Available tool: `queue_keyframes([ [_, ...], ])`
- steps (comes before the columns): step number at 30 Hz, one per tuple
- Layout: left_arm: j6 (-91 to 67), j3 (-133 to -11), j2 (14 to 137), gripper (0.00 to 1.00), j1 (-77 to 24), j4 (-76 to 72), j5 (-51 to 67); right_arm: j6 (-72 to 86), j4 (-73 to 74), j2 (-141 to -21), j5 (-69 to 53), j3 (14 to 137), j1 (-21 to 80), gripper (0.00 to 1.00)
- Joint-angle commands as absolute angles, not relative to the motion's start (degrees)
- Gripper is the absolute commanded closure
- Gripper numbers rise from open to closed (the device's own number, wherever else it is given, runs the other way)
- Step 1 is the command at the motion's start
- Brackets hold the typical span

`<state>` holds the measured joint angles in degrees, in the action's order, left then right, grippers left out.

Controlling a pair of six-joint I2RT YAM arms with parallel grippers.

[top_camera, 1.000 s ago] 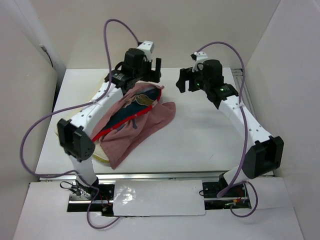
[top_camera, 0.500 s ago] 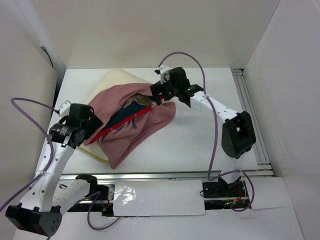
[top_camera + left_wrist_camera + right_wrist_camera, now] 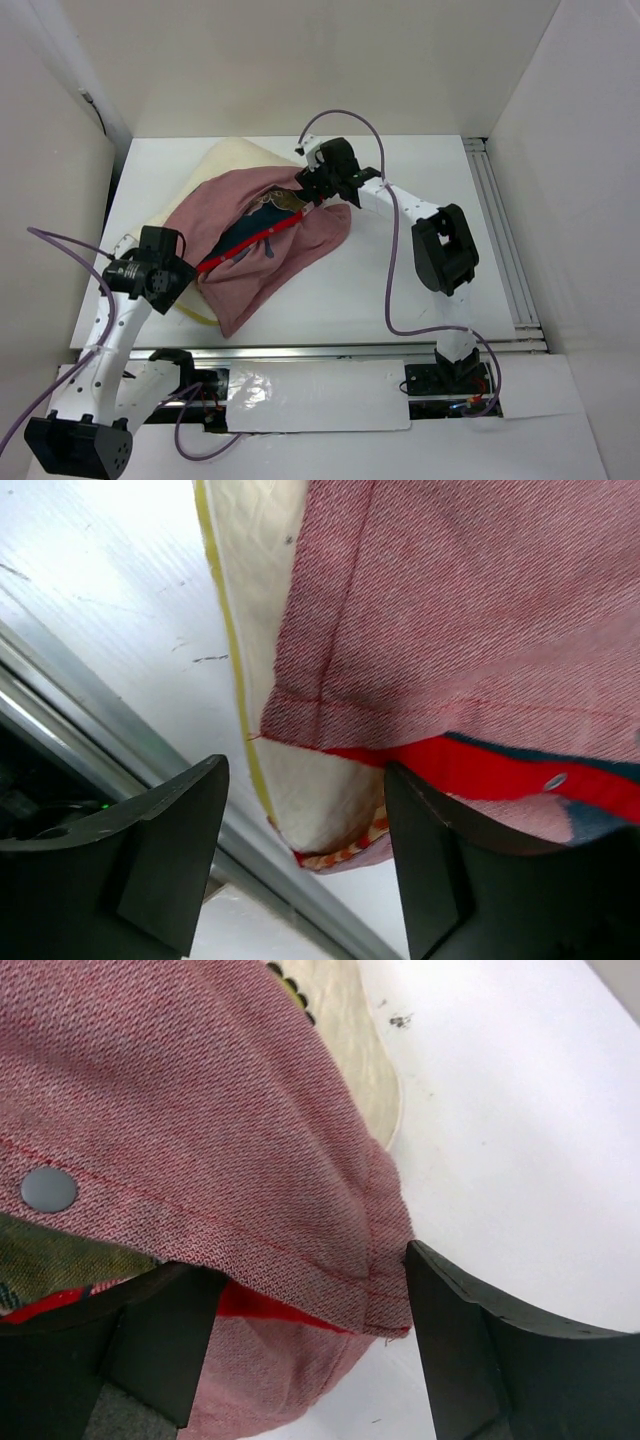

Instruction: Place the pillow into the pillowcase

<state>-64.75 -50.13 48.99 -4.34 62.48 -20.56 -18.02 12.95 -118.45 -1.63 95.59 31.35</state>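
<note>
We're mid-stuffing: the pillowcase (image 3: 290, 245) lies draped over the pillow (image 3: 235, 158), left of centre on the table (image 3: 400, 280). The left pincer (image 3: 305, 780) gapes around the pillow's lower corner, and the right pincer (image 3: 305, 1280) is spread over the upper hem. Next, we reckon, both clamp the hem and tug.

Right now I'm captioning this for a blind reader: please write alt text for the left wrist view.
A cream pillow corner with yellow piping pokes out from under the pink-red pillowcase, seen between the left gripper's open dark fingers. The white table lies beneath, a metal rail along its edge.
</note>
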Motion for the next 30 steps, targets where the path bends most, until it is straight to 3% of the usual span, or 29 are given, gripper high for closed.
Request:
queue_keyframes([
  [1, -64.17, -50.71, 49.83, 0.25, -3.78, 57.58, -22.22, -18.72, 8.00, -118.30, 0.70, 97.38, 31.20, 0.21],
  [6, -64.69, -52.03, 54.40, 0.22, -2.37, 56.34, -24.43, -18.72, 8.96, -120.23, 0.70, 100.01, 31.20, 0.21],
  [8, -66.01, -52.64, 55.72, 0.32, -1.76, 57.65, -25.66, -18.72, 9.58, -121.11, 1.23, 100.63, 31.20, 0.23],
  [9, -66.53, -53.26, 55.72, 0.38, -1.76, 57.66, -25.66, -18.72, 9.58, -121.81, 1.23, 100.63, 31.20, 0.27],
  [10, -66.53, -53.26, 55.72, 0.57, -1.24, 57.66, -26.53, -18.72, 9.58, -121.82, 1.23, 100.63, 31.20, 0.33],
  [11, -67.23, -54.83, 55.20, 0.68, -1.23, 58.27, -27.06, -18.72, 9.58, -122.34, 1.23, 101.24, 31.20, 0.40],
  [12, -67.24, -55.63, 54.67, 0.79, -1.23, 58.88, -27.59, -18.72, 9.06, -122.34, 1.23, 101.25, 31.20, 0.60],
  [13, -67.76, -56.33, 54.06, 0.95, -1.23, 58.89, -28.21, -18.20, 9.05, -122.34, 1.23, 101.25, 31.20, 0.71],
  [14, -67.76, -56.86, 53.27, 1.00, -1.23, 58.89, -29.17, -18.19, 9.05, -121.73, 1.23, 101.25, 31.20, 0.83],
  [16, -66.28, -57.66, 50.63, 1.00, -1.23, 57.67, -29.79, -16.71, 5.81, -120.51, 3.59, 99.86, 31.20, 1.00],
  [23, -60.91, -60.12, 45.79, 1.00, -1.23, 52.12, -28.75, -12.14, -0.79, -109.09, 5.63, 93.96, 30.59, 1.00],
  [24, -60.91, -60.81, 46.66, 0.95, -0.71, 54.03, -27.78, -10.30, -0.79, -106.90, 6.15, 93.17, 30.59, 1.00],
  [25, -60.91, -60.82, 47.54, 0.54, -0.70, 55.18, -26.56, -9.59, -0.18, -105.92, 6.67, 93.16, 29.98, 1.00],
  [26, -60.91, -60.82, 48.42, 0.32, -0.70, 55.89, -24.89, -8.80, 0.35, -105.13, 7.38, 93.16, 29.97, 1.00],
  [28, -60.21, -56.54, 49.65, 0.00, -0.70, 54.25, -17.79, -7.04, 1.40, -101.80, 10.26, 91.68, 28.83, 1.00],
  [30, -58.45, -52.40, 49.66, 0.00, -0.70, 50.82, -14.27, -7.03, 1.41, -100.12, 12.64, 90.62, 28.22, 1.00],
])
